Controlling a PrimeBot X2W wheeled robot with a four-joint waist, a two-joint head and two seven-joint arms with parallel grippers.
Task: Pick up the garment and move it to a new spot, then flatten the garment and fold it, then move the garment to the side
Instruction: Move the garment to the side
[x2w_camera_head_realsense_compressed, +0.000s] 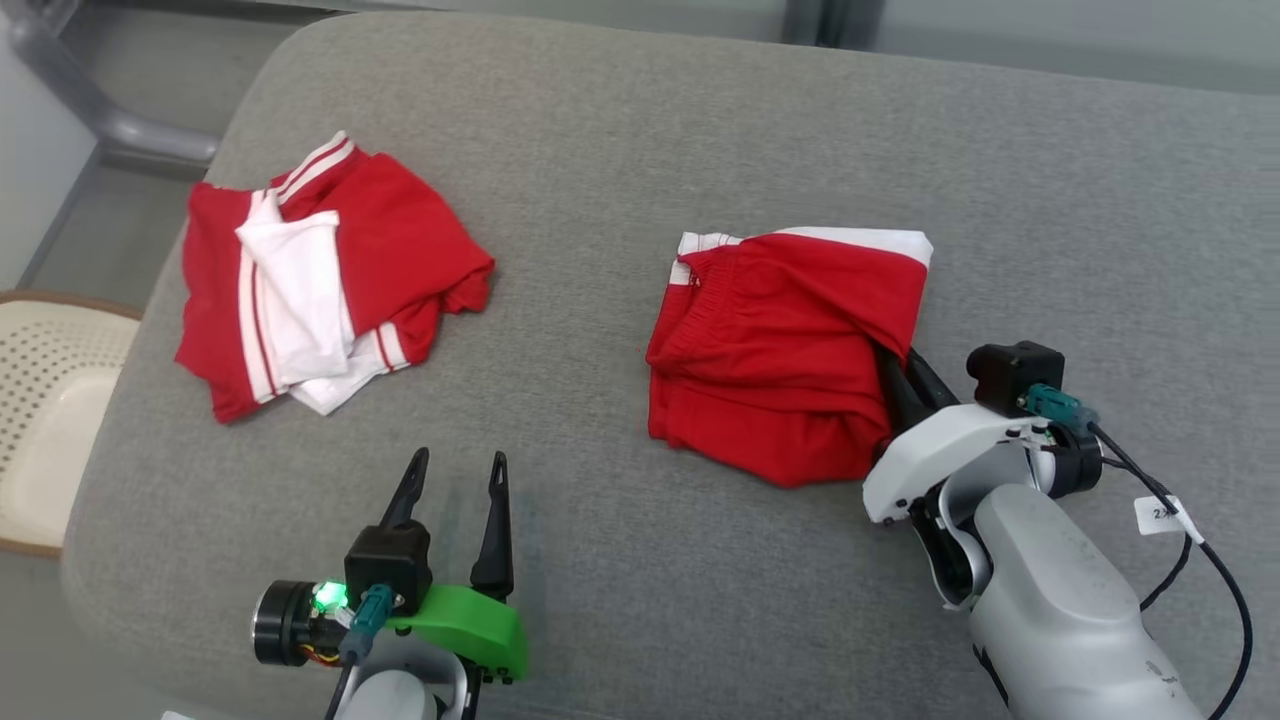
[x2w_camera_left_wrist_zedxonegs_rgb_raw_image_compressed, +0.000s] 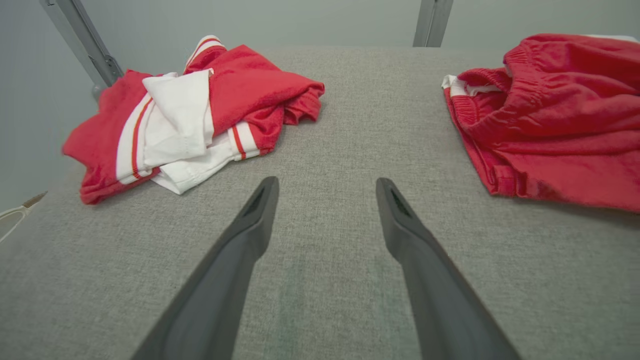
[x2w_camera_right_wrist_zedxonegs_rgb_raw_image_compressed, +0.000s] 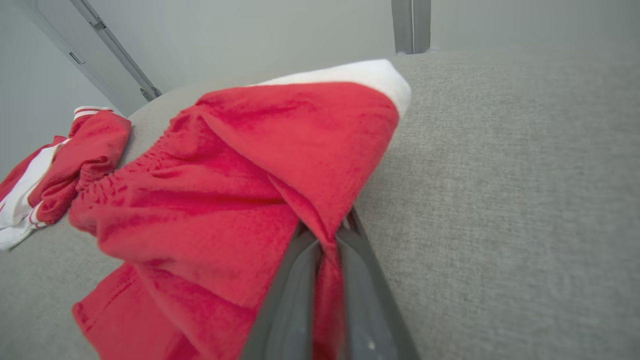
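The garment (x2w_camera_head_realsense_compressed: 790, 340), red shorts with an elastic waistband and a white band, lies bunched on the right half of the grey padded surface (x2w_camera_head_realsense_compressed: 640, 150). My right gripper (x2w_camera_head_realsense_compressed: 905, 385) is at its right edge, shut on a fold of the red cloth. In the right wrist view the cloth is pinched between the dark fingers (x2w_camera_right_wrist_zedxonegs_rgb_raw_image_compressed: 292, 285) of that gripper (x2w_camera_right_wrist_zedxonegs_rgb_raw_image_compressed: 326, 235), and the garment (x2w_camera_right_wrist_zedxonegs_rgb_raw_image_compressed: 240, 170) drapes over their tips. My left gripper (x2w_camera_head_realsense_compressed: 458, 470) stands open near the front edge with nothing between its fingers. In the left wrist view that gripper (x2w_camera_left_wrist_zedxonegs_rgb_raw_image_compressed: 326, 200) is well short of the garment (x2w_camera_left_wrist_zedxonegs_rgb_raw_image_compressed: 555, 120).
A second red and white garment (x2w_camera_head_realsense_compressed: 310, 275) lies crumpled at the back left, also seen as a heap (x2w_camera_left_wrist_zedxonegs_rgb_raw_image_compressed: 190, 110) in the left wrist view. A pale perforated basket stands off the surface's left edge. A metal frame (x2w_camera_head_realsense_compressed: 110, 120) runs behind.
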